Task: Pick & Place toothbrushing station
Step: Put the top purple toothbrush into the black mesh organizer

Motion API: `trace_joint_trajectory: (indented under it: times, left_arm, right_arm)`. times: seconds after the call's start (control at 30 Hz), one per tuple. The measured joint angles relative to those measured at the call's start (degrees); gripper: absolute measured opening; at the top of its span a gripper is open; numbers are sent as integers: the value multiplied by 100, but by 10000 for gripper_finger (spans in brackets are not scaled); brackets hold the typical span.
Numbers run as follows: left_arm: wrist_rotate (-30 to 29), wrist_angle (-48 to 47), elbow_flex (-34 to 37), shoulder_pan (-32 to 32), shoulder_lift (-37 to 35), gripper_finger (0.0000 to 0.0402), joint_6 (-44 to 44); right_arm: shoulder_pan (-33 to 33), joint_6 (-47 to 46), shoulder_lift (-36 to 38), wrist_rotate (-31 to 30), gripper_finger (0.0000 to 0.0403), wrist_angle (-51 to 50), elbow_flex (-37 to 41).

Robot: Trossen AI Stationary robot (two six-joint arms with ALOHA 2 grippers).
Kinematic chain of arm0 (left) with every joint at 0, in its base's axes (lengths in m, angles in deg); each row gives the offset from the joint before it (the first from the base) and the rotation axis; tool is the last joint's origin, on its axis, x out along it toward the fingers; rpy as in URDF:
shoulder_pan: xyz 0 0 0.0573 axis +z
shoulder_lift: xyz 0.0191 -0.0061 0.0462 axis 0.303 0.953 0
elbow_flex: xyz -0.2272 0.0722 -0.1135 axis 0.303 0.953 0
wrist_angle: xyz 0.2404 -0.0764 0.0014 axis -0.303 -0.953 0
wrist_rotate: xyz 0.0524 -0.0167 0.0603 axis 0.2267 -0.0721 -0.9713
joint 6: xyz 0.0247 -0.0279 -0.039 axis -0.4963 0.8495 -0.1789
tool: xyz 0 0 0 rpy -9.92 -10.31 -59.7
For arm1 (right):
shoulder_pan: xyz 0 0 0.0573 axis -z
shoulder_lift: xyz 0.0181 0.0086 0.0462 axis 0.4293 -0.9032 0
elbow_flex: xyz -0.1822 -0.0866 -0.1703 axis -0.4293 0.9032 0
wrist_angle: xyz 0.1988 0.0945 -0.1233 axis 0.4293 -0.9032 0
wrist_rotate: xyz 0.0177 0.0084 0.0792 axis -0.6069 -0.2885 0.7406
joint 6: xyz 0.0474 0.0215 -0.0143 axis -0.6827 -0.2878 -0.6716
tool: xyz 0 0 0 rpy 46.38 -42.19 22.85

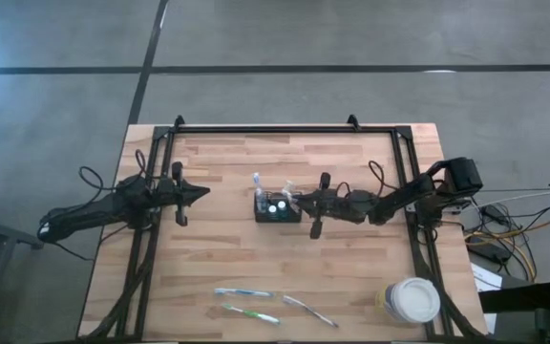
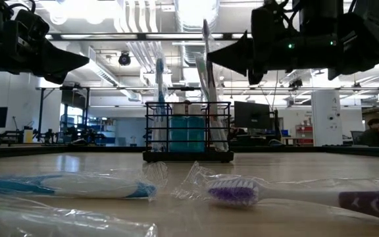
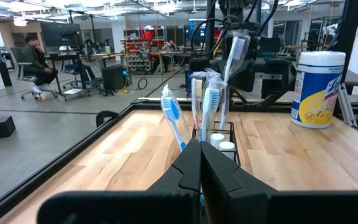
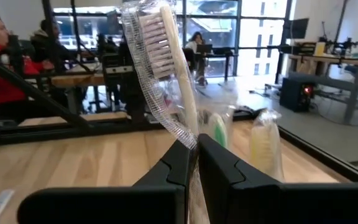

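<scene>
Nearest the low camera, three wrapped toothbrushes lie flat on the light wood bench (image 1: 218,248): a blue toothbrush (image 1: 243,292) and a green toothbrush (image 1: 251,313) at lower centre of the high view, and a purple-bristled toothbrush (image 1: 309,311) just right of them. A large wipes canister with a white lid (image 1: 412,300) stands at the bench's lower right corner.

At mid-bench the black wire-mesh caddy (image 1: 277,208) stands upright. It holds two white-capped tubes (image 1: 276,203) and several wrapped toothbrushes standing on end.

The right pincer (image 1: 297,200) sits at the caddy's right edge, its jaws closed on a wrapped pink-white toothbrush (image 4: 169,56) that stands upright over the caddy. The left pincer (image 1: 204,192) hovers left of the caddy, well apart from it, jaws fully closed and holding nothing.

A black frame rail (image 1: 285,130) borders the bench's far edge. Beyond it, the room shows grey floor, desks with monitors, shelving, bright ceiling lights and seated people (image 3: 35,59).
</scene>
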Motion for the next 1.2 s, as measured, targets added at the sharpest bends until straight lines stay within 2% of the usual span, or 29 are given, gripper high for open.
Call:
trace_joint_trajectory:
  times: [0.8,1.2]
  left_arm:
    - [0,-14,0,1,0,3,-5]
    - [0,-15,0,1,0,3,-3]
  right_arm:
    - [-1,-645,-1094,-354,17,338,-4]
    - [0,-856,-1089,-311,19,311,-4]
